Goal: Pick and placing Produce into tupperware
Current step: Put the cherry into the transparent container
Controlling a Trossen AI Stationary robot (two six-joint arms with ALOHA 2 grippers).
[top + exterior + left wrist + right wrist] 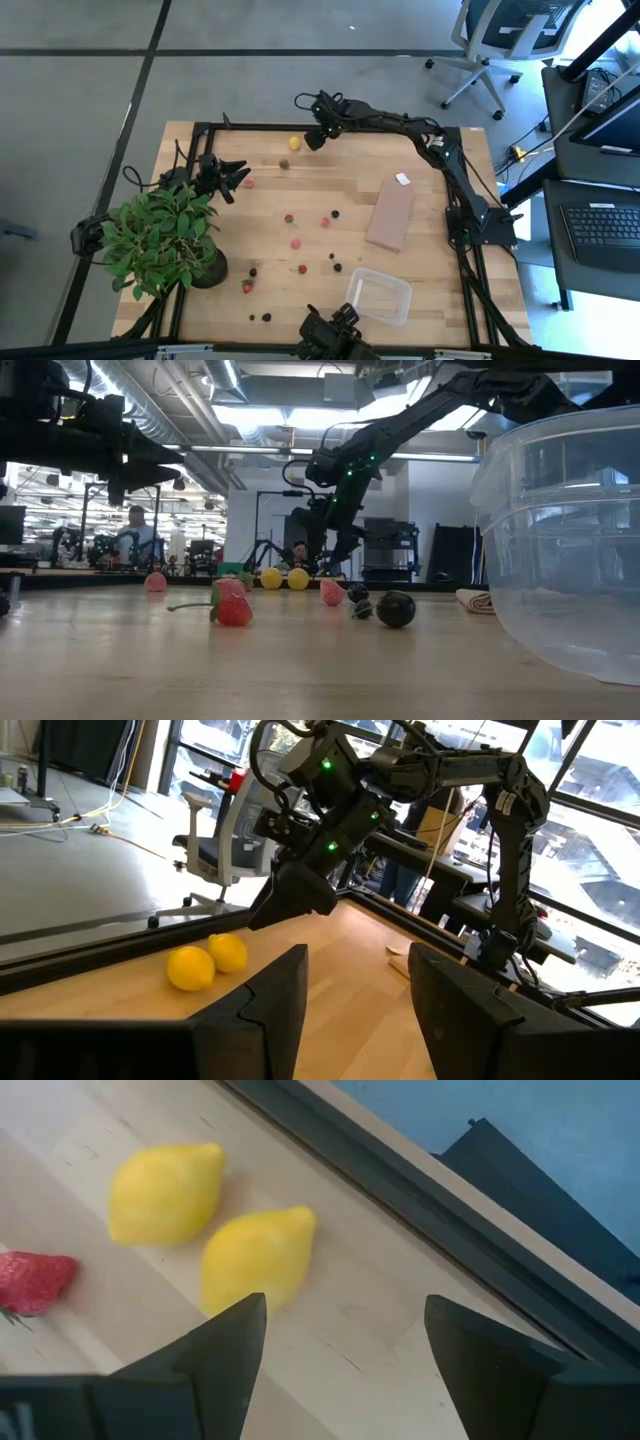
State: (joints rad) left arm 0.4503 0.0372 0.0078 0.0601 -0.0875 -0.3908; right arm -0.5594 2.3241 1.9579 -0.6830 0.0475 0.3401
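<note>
Above, my right fingers [312,138] hang apart and empty just beside two lemons [205,1225] at the desk [440,180] edge farthest from the tub [380,296], which stands empty well apart from them. Risk: the lemons nearly touch, so closing on one may nudge the other, or roll it against the rail [400,1190]. My left fingers [350,1010] wait apart near the plant [160,240]. Overhead, only one lemon shows, the other hidden by my right gripper; whether my right fingertips reach the desk is unclear.
</note>
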